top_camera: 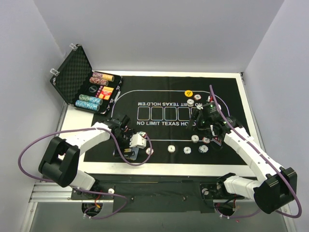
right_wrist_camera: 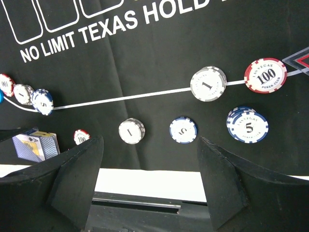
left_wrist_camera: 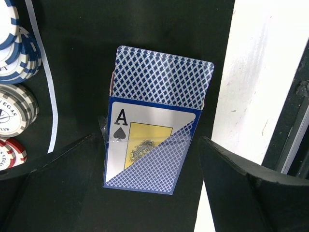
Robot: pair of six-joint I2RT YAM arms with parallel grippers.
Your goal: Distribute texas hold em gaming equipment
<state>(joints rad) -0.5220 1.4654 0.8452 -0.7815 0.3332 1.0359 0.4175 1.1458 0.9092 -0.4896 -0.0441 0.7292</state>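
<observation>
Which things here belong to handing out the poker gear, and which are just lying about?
Belongs to the job: loose poker chips, card deck, yellow button, chip rolls.
Just lying about: black felt mat, foam-lined case.

Cards [left_wrist_camera: 164, 79]: blue-white diamond lattice backs. Card box [left_wrist_camera: 145, 162]: blue edge, white face, black ace of spades, yellow centre. Mat [right_wrist_camera: 154, 53]: black, white print. Grey-white chip [right_wrist_camera: 208, 83], red-white chip [right_wrist_camera: 265, 75], blue-white chip [right_wrist_camera: 248, 126]. Surface [left_wrist_camera: 251, 96]: white.
</observation>
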